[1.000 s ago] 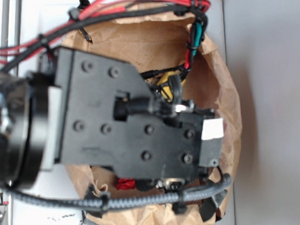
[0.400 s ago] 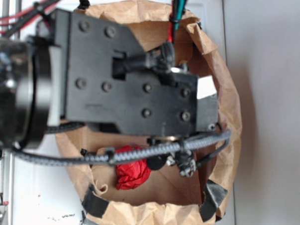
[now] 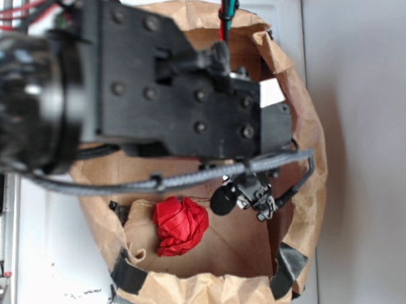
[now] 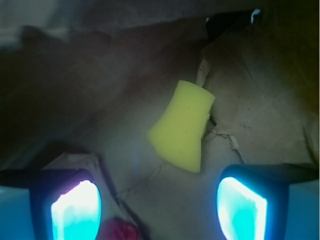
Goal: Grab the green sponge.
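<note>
Since a second ago the arm has slid toward the top of the exterior view, uncovering the lower floor of the crumpled brown paper bag (image 3: pixel 305 129), so the red cloth ball (image 3: pixel 179 225), earlier almost hidden under the wrist, now lies in plain sight. The green sponge (image 4: pixel 182 125), a pale yellow foam block with a flared end, cannot be seen in the exterior view, where the arm's black body covers it; the wrist view shows it lying flat on the bag's floor, ahead of the pincer (image 4: pixel 159 207) and slightly right of its centre line, narrow end farther away, flared end nearer. The pincer is spread wide and holds nothing, its two glowing fingertips (image 4: pixel 76 210) apart from the sponge at the near edge of that view. A sliver of the red ball shows at the bottom between them. To do the approach well, I judge the pincer should advance and shift a little right until the sponge sits midway between the fingers, descend close to the paper without snagging its creases, and close across the sponge's narrower waist, keeping clear of the red ball. The arm reaches across over the bag, wrist bent so the pincer points down into it.
</note>
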Available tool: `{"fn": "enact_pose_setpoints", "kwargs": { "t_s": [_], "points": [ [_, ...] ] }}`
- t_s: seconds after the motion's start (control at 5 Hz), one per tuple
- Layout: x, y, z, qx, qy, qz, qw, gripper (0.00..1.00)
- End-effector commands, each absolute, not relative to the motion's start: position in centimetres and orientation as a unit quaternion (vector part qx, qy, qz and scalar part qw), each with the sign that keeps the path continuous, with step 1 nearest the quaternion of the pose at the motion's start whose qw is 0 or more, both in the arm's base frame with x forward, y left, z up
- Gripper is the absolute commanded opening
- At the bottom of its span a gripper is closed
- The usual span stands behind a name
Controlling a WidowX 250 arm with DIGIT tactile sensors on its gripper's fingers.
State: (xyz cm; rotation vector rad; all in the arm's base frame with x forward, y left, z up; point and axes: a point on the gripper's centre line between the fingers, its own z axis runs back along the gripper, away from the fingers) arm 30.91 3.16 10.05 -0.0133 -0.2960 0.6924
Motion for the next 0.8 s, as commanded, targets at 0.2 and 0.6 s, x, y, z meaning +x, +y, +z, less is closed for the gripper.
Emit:
{"fn": "enact_pose_setpoints", "kwargs": {
  "t_s": [0.2,0.6],
  "points": [
    [33.4,4.6,8.9,-0.002,-0.199,0.392,0.898,1.0],
    [33.7,4.4,9.1,0.023,-0.211,0.377,0.902,1.0]
  ]
}}
